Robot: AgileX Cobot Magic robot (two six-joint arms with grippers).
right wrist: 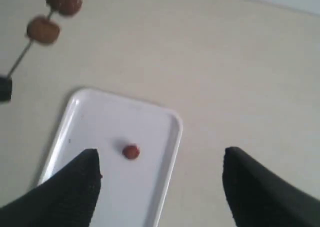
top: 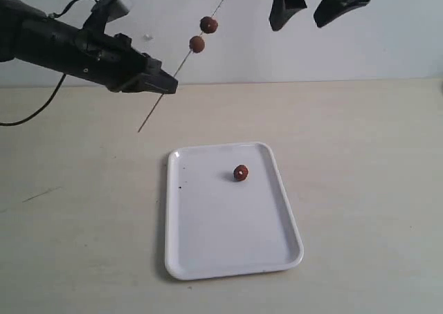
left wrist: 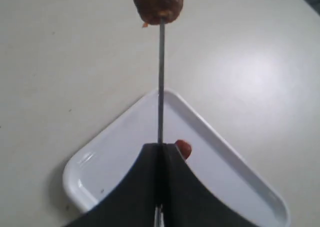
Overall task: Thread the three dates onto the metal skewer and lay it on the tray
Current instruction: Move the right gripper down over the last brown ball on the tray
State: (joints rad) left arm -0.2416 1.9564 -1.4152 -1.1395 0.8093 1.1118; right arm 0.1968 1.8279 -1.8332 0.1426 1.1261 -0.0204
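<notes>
Grip comes first, at the left: the left tool (top: 166, 86) is clamped on the lower part of the skewer (top: 181, 63), whose short tail pokes out below it toward the worktop (top: 83, 210). From that tool the rod's long axis slants up and rightward. Two dates (top: 197, 44) sit on it, one just above the other and clear of the jaws. Bare rod runs on past them and out of the exterior view. Below and to the right of the left tool lies the tray (top: 208, 259), flat on the worktop. The loose date (top: 240, 173) rests on its floor, clear of the rim. Farther right, and high, hangs the right tool (top: 299, 23), jaws spread wide and empty. Its wrist view shows the loose date down below it, nearer the finger on the left tool's side. That relation counts: the date lies beneath the right tool, well apart from it. So I judge the right arm the one to descend for it, then lift it to the skewer's upper end, which runs up toward that tool.
</notes>
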